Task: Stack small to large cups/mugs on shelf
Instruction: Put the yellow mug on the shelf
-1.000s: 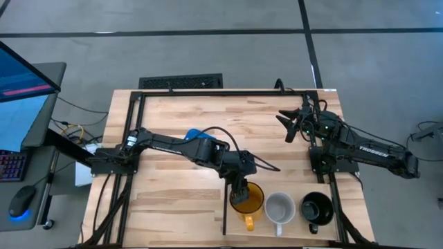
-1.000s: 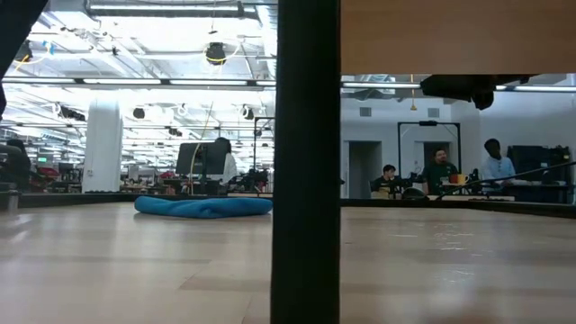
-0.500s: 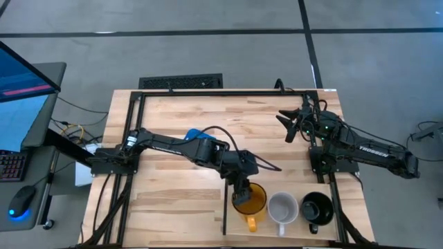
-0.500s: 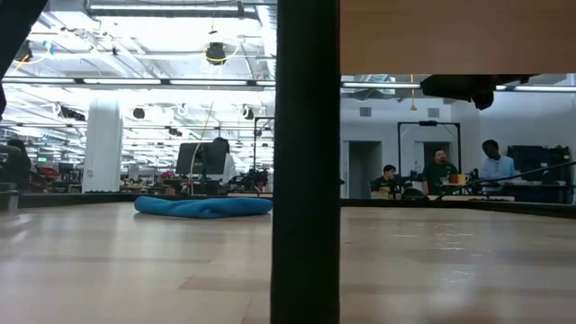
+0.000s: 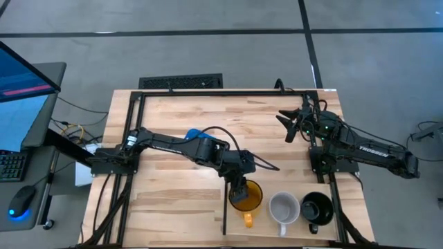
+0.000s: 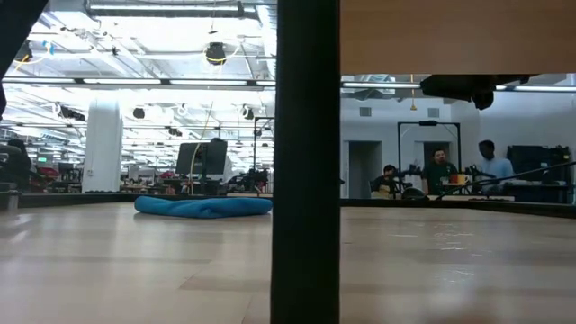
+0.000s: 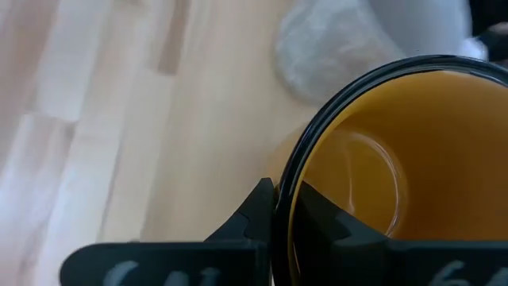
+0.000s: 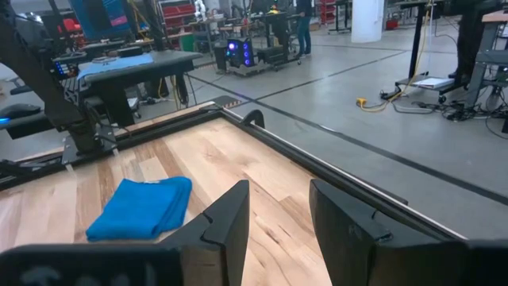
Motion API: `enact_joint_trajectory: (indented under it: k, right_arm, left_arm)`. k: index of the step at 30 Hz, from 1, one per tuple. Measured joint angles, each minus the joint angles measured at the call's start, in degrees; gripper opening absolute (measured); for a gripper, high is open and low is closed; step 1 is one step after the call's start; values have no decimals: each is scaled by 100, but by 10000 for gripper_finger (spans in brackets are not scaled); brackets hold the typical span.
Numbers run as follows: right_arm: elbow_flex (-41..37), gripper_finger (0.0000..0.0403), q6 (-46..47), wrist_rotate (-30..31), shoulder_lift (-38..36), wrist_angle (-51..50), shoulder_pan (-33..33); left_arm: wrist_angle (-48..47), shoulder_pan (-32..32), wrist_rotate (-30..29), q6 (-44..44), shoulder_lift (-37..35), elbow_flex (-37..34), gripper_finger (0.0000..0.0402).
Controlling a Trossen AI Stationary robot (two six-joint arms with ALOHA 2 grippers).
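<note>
- The left gripper (image 5: pixel 238 185) sits just below the centre of the high view, at the rim of the amber mug (image 5: pixel 248 198).
- Its jaws are pinched tight on that rim: in the left wrist view the two fingers (image 7: pixel 255 214) close on either side of the amber mug's (image 7: pixel 381 167) dark edge, one outside the wall and one inside.
- The amber mug stands upright in the lower middle of the high view, its handle pointing toward the bottom edge.
- The white mug (image 5: pixel 282 207) stands just right of the amber one, near it; whether they touch I cannot tell. Its handle also points toward the bottom edge.
- The black mug (image 5: pixel 317 207) stands just right of the white one, at the lower right of the table (image 5: pixel 173 117).
- The three mugs form a row along the lower right of the high view, on the shelf (image 5: pixel 277 183), just right of the black divider (image 5: pixel 224 221).
- In the left wrist view the white mug (image 7: pixel 333 48) appears as a pale blur at the top, beyond the amber rim.
- The right gripper (image 5: pixel 287 124) hangs in the upper right of the high view, well apart from the mugs, with its jaws standing apart and nothing between them; the right wrist view shows the gap between its fingers (image 8: pixel 226 218).
- A blue cloth (image 5: pixel 194 134) lies near the table's centre, partly under the left arm; it shows at the left in the low view (image 6: pixel 202 206) and in the lower left of the right wrist view (image 8: pixel 143 208).
- The divider (image 6: pixel 306 162) fills the middle of the low view as a dark upright bar.
- People (image 6: pixel 438 169) stand in the room beyond, at the right of the low view.
</note>
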Motion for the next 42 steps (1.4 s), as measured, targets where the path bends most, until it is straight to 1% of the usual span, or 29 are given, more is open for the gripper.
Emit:
enact_joint_trajectory:
  k: [7,14,33,35,39,42]
  right_arm:
    - [0,155,0,0,0,-1,0]
    - [0,155,0,0,0,-1,2]
    - [0,155,0,0,0,1,0]
    - [0,155,0,0,0,1,0]
    - [0,155,0,2,2,1,0]
    - [0,155,0,2,0,3,0]
  left_arm:
    - [-56,23,-434,469,-1,0,11]
    - [-169,16,-452,781,0,0,11]
    - [-150,-23,-635,959,0,2,11]
    - [-300,-29,-680,993,0,125,11]
    - [-558,-71,-966,1145,-17,434,11]
    - [-751,-86,-987,1178,-17,526,11]
